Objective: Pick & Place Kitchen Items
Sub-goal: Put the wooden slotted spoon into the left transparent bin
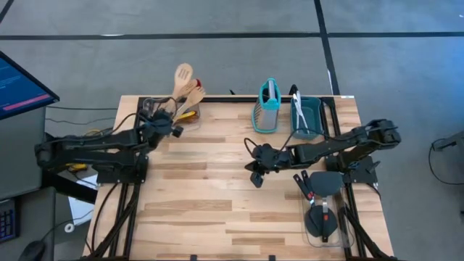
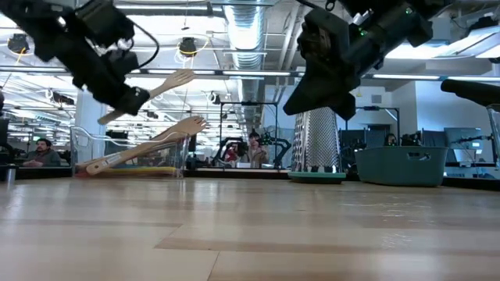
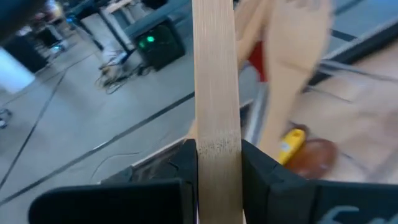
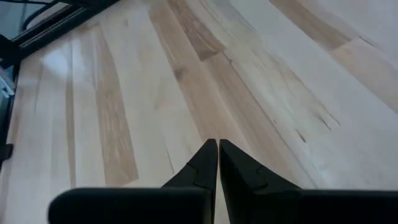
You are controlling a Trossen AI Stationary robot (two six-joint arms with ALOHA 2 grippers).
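Right gripper [image 4: 217, 163] hangs over bare wooden tabletop [image 4: 186, 81], fingers [image 4: 202, 167] pinched together tip to tip, nothing between them. Planks run in light and darker strips with visible grain. Black table frame [image 4: 37, 34] shows at one corner past the edge.

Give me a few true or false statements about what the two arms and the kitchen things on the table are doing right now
1. The left gripper is shut on a wooden spoon. True.
2. The right gripper holds a fork. False: its fingers are shut on nothing, above bare table.
3. The grater stands upright beside the teal bin. True.
4. The grater lies flat in the table's middle. False: it stands near the far edge.
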